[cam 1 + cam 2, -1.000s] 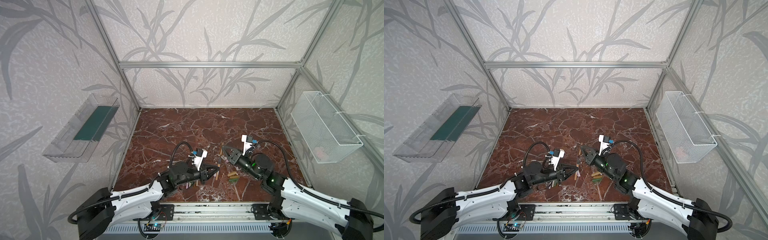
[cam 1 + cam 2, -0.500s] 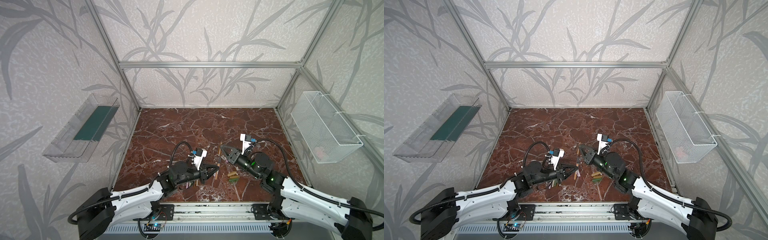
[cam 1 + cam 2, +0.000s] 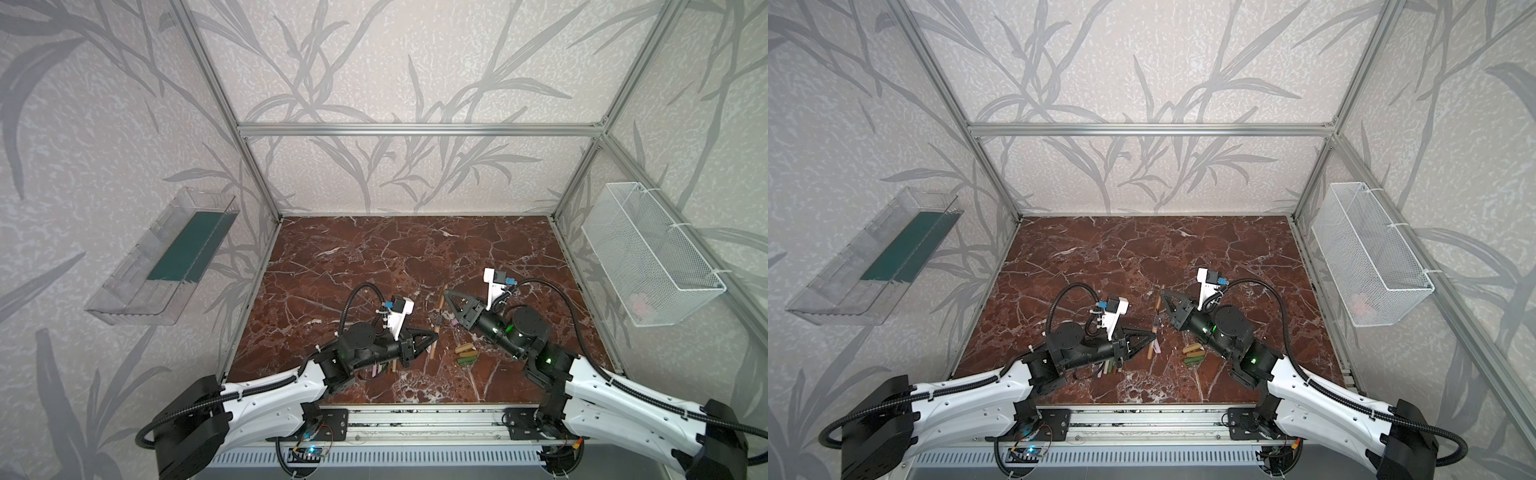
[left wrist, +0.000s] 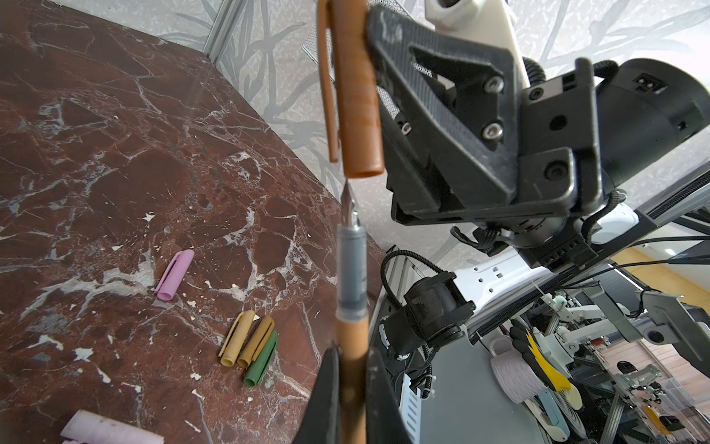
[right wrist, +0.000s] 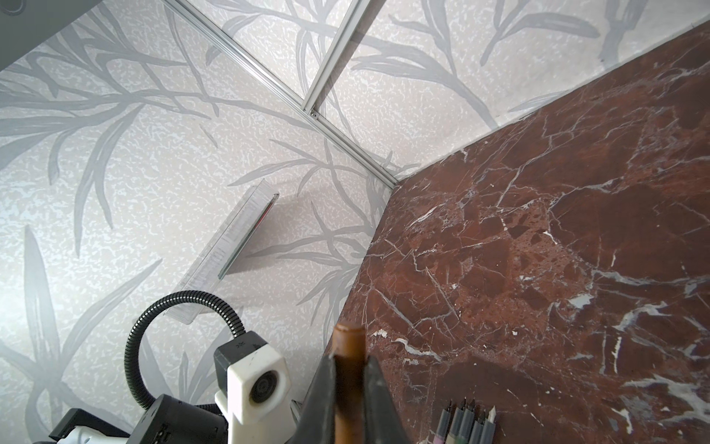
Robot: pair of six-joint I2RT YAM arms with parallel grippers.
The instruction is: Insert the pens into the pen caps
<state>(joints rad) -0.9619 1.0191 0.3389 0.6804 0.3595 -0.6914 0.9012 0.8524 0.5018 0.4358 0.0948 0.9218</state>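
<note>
brown pen (image 4: pixel 352 346), brown cap (image 4: pixel 359 107), pink cap (image 4: pixel 175 275), white-veined red-brown marble tabletop (image 4: pixel 96 153)

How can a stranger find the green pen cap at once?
On the red marble table, toward its front, three short caps lie side by side. The green cap is the outer one nearest the front edge; its two neighbours are tan.

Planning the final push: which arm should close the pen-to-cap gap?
Left, probably: the left gripper holds the brown pen, nib off-centre just short of the brown cap, which the right gripper grips.
</note>
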